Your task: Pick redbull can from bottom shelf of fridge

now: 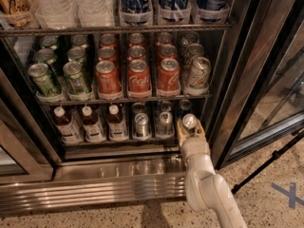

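Gripper (190, 125) at bottom shelf, far-right lane, approx. 5 o'clock in view. Jaws pinch the redbull can (189, 121) high on its body. Risks: high grip, so can may tilt or slip on withdrawal. Fridge (237, 80) post at 3 o'clock and neighbour can (165, 122) at 9 o'clock may get clipped.

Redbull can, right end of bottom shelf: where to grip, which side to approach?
Grip the redbull can across its slim round body, below the rim, coming straight in from the fridge front: silver cans crowd its left. The end effector sits around it.
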Available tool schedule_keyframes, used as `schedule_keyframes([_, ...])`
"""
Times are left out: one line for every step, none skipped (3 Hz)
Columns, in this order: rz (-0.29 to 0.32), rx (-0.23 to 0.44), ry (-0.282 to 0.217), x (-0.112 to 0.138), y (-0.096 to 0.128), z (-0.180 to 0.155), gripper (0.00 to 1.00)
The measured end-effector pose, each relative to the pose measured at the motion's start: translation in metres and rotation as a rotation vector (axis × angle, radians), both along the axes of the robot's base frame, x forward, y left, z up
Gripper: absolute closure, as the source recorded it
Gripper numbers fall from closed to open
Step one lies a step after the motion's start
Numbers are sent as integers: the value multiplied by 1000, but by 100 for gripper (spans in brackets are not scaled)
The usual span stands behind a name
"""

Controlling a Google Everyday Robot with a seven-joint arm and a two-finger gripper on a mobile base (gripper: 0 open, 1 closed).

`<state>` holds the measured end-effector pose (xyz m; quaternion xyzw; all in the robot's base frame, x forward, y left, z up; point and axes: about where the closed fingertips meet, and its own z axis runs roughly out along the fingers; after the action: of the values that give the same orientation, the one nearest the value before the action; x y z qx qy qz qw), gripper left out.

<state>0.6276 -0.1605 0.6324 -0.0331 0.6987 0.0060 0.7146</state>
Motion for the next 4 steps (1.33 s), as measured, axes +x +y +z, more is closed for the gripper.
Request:
schedule_keyframes([1,-1,-5,-2,0,1,100])
schedule_keyframes([-7,-29,-53,-5,-3,29,100])
schedule_keyframes([-7,-29,-53,-5,-3,29,100])
schedule_keyframes([20,-52,-18,-24,0,14,100])
